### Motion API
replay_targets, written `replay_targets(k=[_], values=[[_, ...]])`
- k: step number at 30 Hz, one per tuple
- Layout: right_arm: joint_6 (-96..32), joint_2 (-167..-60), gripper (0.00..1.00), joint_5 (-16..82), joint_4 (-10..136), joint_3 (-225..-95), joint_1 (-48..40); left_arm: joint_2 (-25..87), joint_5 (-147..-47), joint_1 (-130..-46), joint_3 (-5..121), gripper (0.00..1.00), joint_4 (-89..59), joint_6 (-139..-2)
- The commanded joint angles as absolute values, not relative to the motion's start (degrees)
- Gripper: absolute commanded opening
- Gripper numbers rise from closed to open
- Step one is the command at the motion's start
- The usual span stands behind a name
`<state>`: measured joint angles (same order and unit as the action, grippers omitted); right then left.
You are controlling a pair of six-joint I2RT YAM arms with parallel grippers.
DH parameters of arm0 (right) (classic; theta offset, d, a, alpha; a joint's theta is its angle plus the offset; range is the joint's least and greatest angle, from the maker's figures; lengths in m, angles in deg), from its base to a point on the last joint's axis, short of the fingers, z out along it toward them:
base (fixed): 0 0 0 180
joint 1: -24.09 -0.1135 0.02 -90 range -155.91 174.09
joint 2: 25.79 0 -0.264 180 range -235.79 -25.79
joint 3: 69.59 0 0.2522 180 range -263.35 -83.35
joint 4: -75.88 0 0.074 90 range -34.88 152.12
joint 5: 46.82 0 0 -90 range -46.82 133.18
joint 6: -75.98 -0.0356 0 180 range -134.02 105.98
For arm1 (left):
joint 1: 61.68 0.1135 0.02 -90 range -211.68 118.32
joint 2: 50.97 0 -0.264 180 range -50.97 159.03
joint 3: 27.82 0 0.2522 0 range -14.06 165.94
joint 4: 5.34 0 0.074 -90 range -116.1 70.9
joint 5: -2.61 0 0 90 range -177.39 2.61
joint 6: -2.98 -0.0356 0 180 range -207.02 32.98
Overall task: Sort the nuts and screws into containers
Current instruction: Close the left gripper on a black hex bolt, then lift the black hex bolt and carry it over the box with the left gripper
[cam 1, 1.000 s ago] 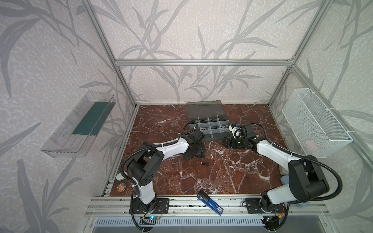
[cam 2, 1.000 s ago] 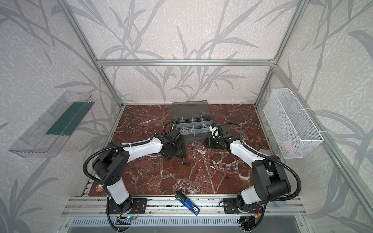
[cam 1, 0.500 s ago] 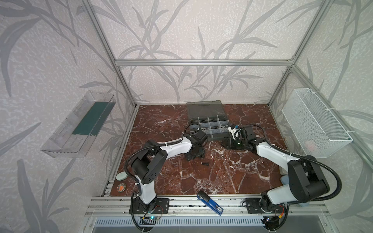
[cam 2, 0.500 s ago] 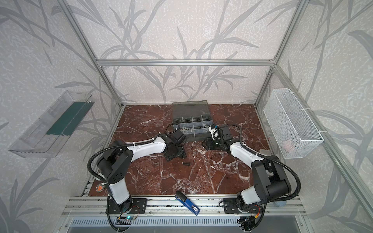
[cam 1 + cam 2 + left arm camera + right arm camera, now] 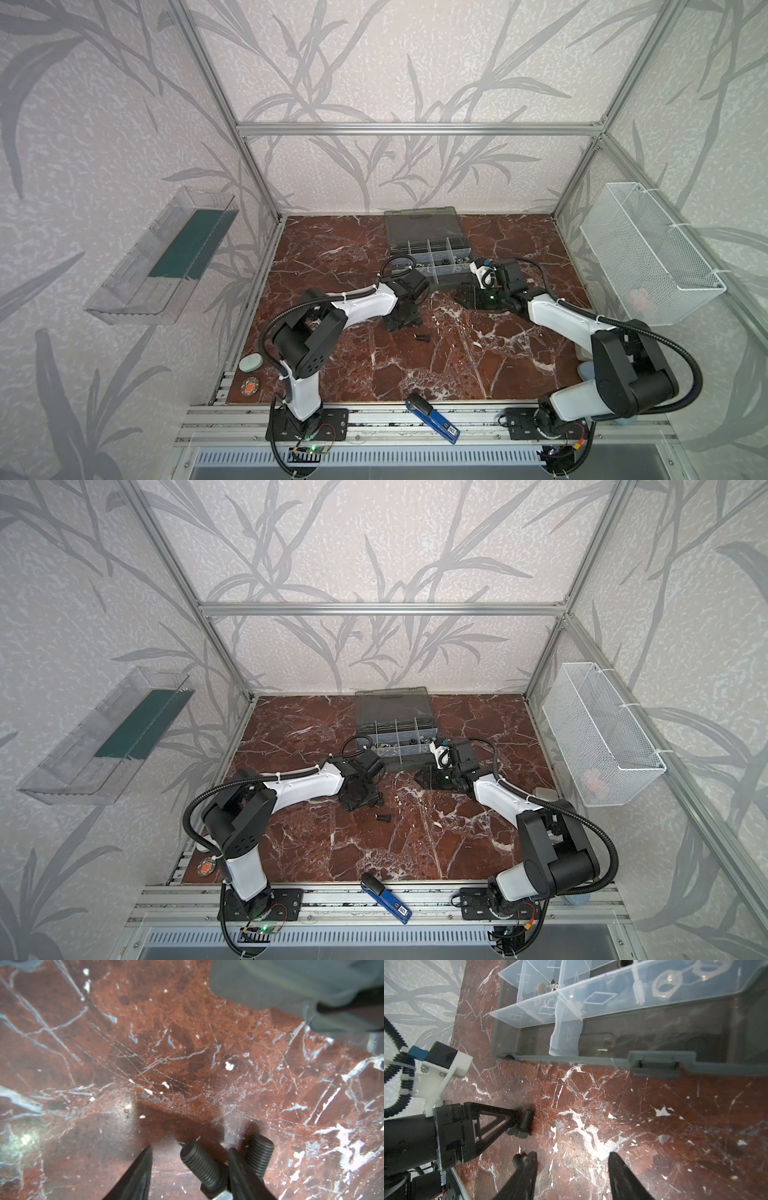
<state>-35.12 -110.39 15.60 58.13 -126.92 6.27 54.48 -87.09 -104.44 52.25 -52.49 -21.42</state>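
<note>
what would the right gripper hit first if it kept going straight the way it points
Probably the red-brown marble tabletop just ahead of the right gripper, which seems angled down at it. If it runs flatter, the front wall of the grey plastic organiser case; depth is unclear.

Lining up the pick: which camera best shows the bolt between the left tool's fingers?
Left wrist: the bolt lies close up between the fingers, threads clear. Right wrist shows it side-on; both top views are too distant to tell.
</note>
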Motion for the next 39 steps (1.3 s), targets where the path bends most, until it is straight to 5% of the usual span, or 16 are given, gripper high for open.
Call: replay_targets(k=[1,29,39], values=[[-35.3,-110.3,0.56,14.9,59.1,-126.2,6.3,57.3,-87.9,-104.9,52.3,0.54,-52.7,-21.1],[-36.1,-111.9,0.56,14.9,60.4,-125.8,6.4,60.7,-90.3,-106.2,52.6,0.32,-53.1,-22.0],[-36.3,-111.5,0.56,15.0,60.4,-125.6,6.5,60.7,-90.2,-106.2,51.8,0.12,-53.9,-22.4]])
